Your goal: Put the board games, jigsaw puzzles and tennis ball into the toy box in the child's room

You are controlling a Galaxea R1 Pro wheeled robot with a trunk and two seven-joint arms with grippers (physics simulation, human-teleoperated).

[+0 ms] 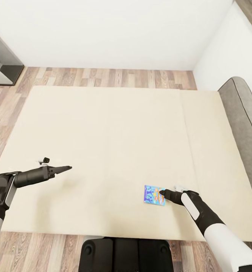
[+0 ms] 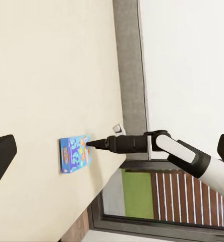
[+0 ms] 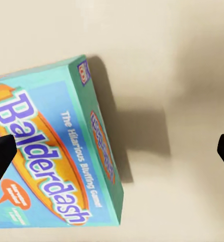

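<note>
1. Head view is mostly the bed [image 1: 103, 143]: a big plain beige mattress with the grey headboard [image 1: 243, 124] off to the robot's right, wood-plank floor [image 1: 103, 77] past the far edge and a white wall beyond that. A dark-grey bit of furniture [image 1: 1, 56] sits in the far left corner, too cropped to say what it is.

2. The robot's two arms reach over the near part of the mattress. The left gripper [image 1: 67, 167] just hangs above bare mattress, well apart from anything. Its fingers look drawn to a narrow point from the head camera, but the left wrist camera shows dark tips at both edges, so it's honestly hard to call.

3. The right gripper [image 1: 162, 193] is right at the blue board game [image 1: 154, 195], which lies flat near the edge of the bed closest to the robot. In the right wrist view the fingertips [image 3: 1, 161] sit wide apart at opposite edges with the box [image 3: 51, 151] between and below them, so it's spread and not gripping yet.

4. Progress-wise, it looks early. This game is on the bed and not yet grabbed, and nothing is being carried. Probably most of the job is left.
</note>
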